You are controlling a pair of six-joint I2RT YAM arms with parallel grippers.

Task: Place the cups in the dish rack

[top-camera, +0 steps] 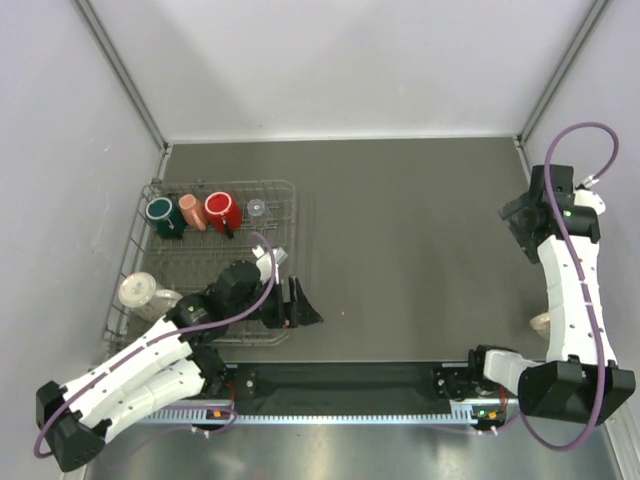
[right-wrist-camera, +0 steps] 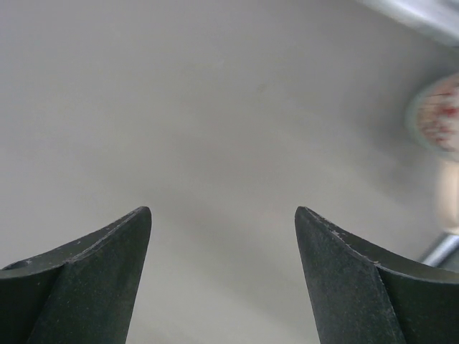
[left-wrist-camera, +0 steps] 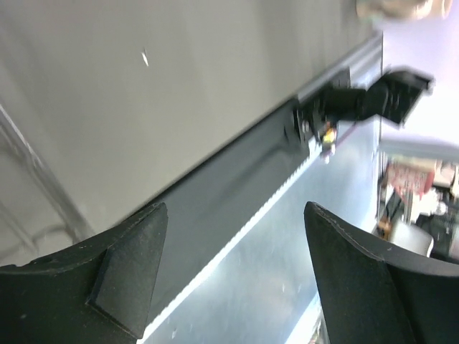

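The wire dish rack [top-camera: 285, 200] stands at the left of the table. Along its far side stand a dark green mug [top-camera: 160, 212], a tan handleless cup [top-camera: 190, 211], a red mug [top-camera: 222, 211] and a tiny clear glass [top-camera: 257, 208]. A pale cup [top-camera: 140, 292] sits in its near left corner. Another pale cup [top-camera: 540, 322] shows partly behind the right arm. My left gripper [top-camera: 305, 305] is open and empty, just right of the rack's near right corner [left-wrist-camera: 237, 272]. My right gripper [top-camera: 518, 222] is open and empty over bare table at the far right [right-wrist-camera: 222, 279].
A black rail [top-camera: 340, 380] with a toothed strip runs along the near table edge between the arm bases. Grey walls enclose the table on three sides. The rack's wires [left-wrist-camera: 43, 172] show at the left of the left wrist view.
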